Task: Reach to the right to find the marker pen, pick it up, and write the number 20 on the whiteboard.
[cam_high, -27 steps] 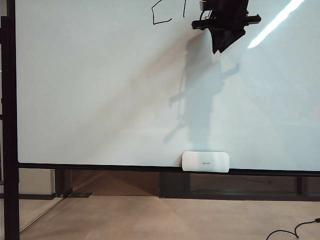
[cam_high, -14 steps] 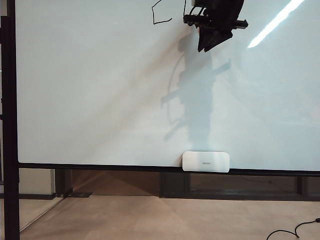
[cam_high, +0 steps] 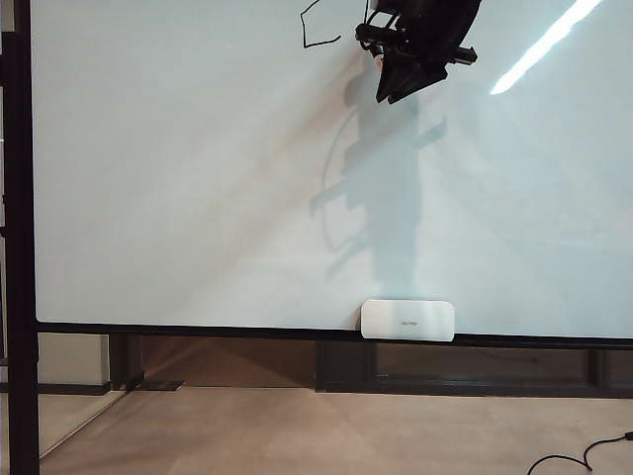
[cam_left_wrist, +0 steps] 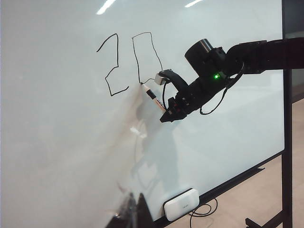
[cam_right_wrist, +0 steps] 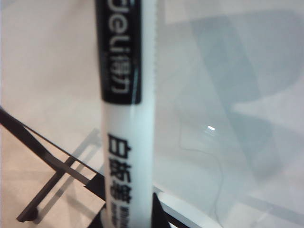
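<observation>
Marker pen [cam_left_wrist: 153,97] clamped in right gripper [cam_left_wrist: 167,113], slanting up from the jaws to the whiteboard [cam_left_wrist: 57,156], dark tip touching the lower left corner of the zero. Fills the right wrist view as a white barrel [cam_right_wrist: 127,156] with a black label band and printed characters, base wedged between two dark fingers [cam_right_wrist: 159,219] narrowed tight on it.

Number 20 [cam_left_wrist: 128,61] high on the board in thin black line: angular 2, then a tall boxy 0 whose outline runs down to the pen tip. Only the lower strokes [cam_high: 318,35] caught at the upper edge of the exterior view.

Right gripper [cam_high: 381,54] high in the exterior view, right of the strokes and close against the board, black arm behind it, grey shadow cast down the glossy surface beneath. Green light lit on the arm's wrist housing [cam_left_wrist: 216,76] in the left wrist view.

Left gripper at the bottom of the left wrist view; its dark, blurred fingertips close together.

White rounded-rectangle box [cam_high: 407,320] resting on the board's lower black frame [cam_high: 198,329], well below the gripper and apart from it. Black cable [cam_high: 579,457] on the floor at lower right.
</observation>
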Robot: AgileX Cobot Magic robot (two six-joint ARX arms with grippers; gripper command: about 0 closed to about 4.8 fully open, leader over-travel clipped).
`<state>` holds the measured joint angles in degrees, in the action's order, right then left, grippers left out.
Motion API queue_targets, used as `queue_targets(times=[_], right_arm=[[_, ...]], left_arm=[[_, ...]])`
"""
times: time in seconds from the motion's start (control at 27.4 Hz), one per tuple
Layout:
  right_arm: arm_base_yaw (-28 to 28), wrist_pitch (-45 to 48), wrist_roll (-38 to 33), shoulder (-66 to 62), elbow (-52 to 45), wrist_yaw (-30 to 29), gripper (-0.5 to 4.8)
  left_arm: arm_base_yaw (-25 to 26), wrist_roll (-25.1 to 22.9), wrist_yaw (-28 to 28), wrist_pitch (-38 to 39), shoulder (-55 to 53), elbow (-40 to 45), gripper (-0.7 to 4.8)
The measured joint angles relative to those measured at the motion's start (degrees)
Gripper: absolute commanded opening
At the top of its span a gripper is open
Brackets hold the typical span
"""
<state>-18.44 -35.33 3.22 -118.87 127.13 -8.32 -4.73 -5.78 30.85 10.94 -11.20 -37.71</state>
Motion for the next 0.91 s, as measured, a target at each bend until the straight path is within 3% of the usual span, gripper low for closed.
queue_targets(times=[0.48,0.91], right_arm=[[-1.05,-2.91,-0.02,1.57,-0.07,-0.61,-0.02],[-1.22,-9.73,-0.63,20.63,0.04,5.79,-0.02]], left_arm=[[0.0,-0.02,-0.44,3.19,0.07,-1.49,-0.05],[0.0,-9.05,-14.03,22.51,0.28,-17.64,-0.05]])
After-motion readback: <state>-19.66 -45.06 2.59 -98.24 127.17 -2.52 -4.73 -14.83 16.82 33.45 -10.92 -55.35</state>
